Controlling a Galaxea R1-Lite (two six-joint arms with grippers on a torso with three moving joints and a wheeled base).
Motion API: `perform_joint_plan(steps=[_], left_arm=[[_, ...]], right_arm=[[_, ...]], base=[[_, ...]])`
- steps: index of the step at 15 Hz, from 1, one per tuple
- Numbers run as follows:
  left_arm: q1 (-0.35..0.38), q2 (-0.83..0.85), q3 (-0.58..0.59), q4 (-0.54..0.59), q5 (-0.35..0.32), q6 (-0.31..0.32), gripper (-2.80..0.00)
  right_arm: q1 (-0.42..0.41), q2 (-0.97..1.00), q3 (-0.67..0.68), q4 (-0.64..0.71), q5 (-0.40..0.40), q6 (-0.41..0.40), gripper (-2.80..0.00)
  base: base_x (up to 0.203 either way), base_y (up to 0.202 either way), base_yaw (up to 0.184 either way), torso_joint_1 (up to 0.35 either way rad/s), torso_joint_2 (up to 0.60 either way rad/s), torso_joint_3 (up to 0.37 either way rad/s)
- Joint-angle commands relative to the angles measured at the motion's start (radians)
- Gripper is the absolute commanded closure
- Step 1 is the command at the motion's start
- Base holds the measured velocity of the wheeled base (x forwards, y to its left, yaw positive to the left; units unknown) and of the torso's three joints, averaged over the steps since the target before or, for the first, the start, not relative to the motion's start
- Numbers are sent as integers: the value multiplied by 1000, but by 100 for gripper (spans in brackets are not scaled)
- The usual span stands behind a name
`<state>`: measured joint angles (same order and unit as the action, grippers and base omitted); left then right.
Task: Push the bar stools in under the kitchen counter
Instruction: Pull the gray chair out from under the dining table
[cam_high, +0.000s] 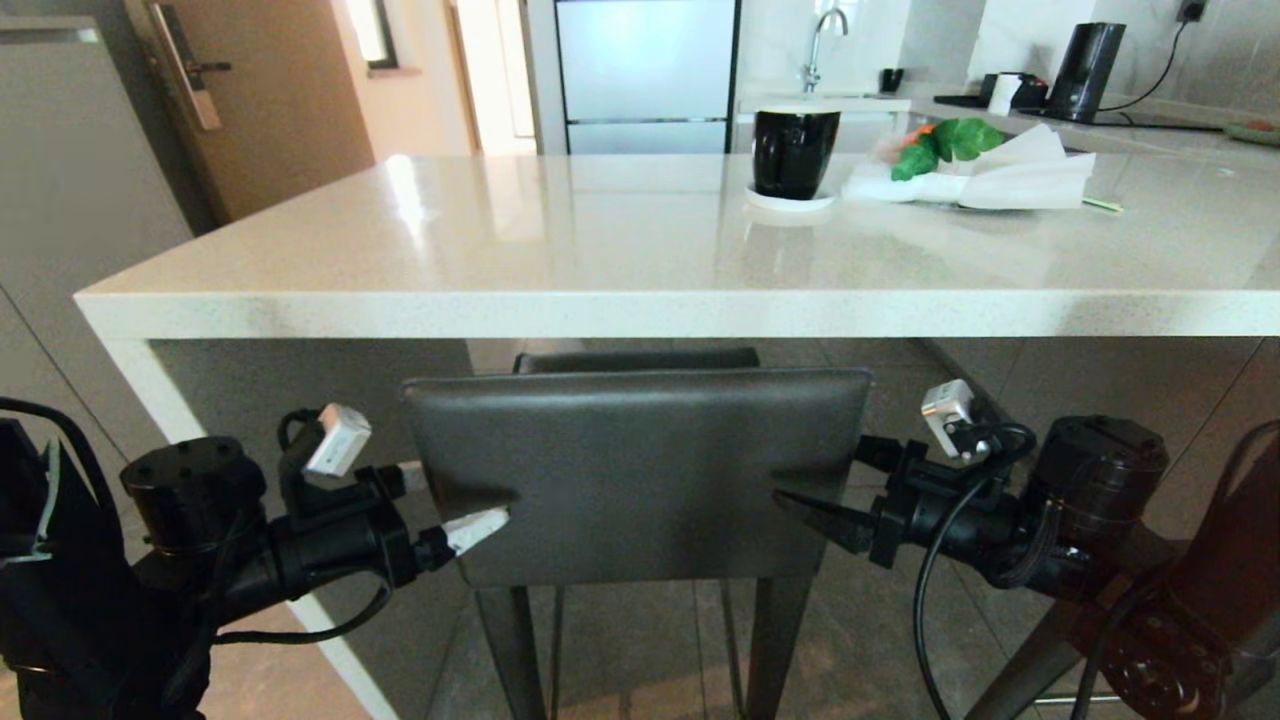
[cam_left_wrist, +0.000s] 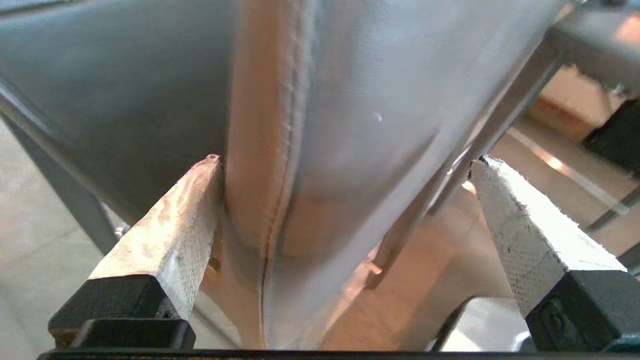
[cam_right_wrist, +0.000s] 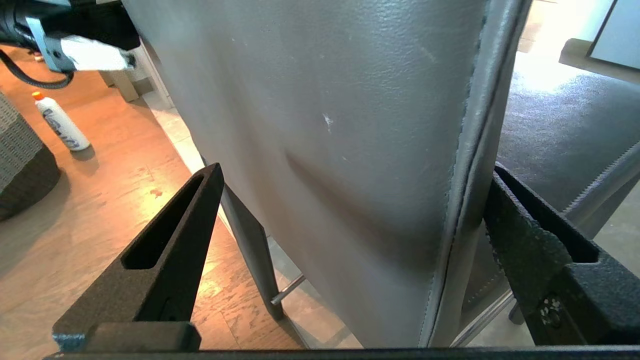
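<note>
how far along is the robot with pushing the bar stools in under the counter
Partway on one stool. Its seat front already sits under the kitchen counter, but the backrest stands outside the edge. The left gripper and right gripper, both open, straddle the backrest's side edges and dent the leather. Left: finish this push; no second stool shows clearly.

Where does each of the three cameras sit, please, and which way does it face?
Head view: high on the robot, looking forward and down at the counter and stool backrest; both arms show, left gripper and right gripper at the backrest's sides.
Left wrist view: behind the open left gripper, facing the backrest's edge.
Right wrist view: behind the open right gripper, facing the backrest.
Shared: the backrest.
</note>
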<state>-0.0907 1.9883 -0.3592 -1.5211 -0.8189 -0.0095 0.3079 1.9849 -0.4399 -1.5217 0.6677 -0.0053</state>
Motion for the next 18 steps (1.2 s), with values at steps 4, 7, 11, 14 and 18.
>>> perform_joint_plan(steps=[4,7,11,14,18], left_arm=[[-1,9,11,-9,-5,46,-280],[-1,7,11,-9,-5,46,-280],[-2,0,27,-9,-6,48,-280],[-2,-19,60,-9,-10,48,-280],[-7,-46,95,-9,-14,48,-280]], right_arm=[[2,-1,1,-8,4,-1,-280],[0,-1,1,-8,4,-1,-280],[0,0,1,-8,4,-1,-280],[0,2,6,-8,4,-1,-280],[0,0,19,-8,2,-2,-280]], base=[[-85,0,0,4,4,0],[-196,0,-1,3,0,0],[-195,0,-2,3,3,3],[-197,0,-4,2,6,2],[-195,0,-2,6,-1,1]])
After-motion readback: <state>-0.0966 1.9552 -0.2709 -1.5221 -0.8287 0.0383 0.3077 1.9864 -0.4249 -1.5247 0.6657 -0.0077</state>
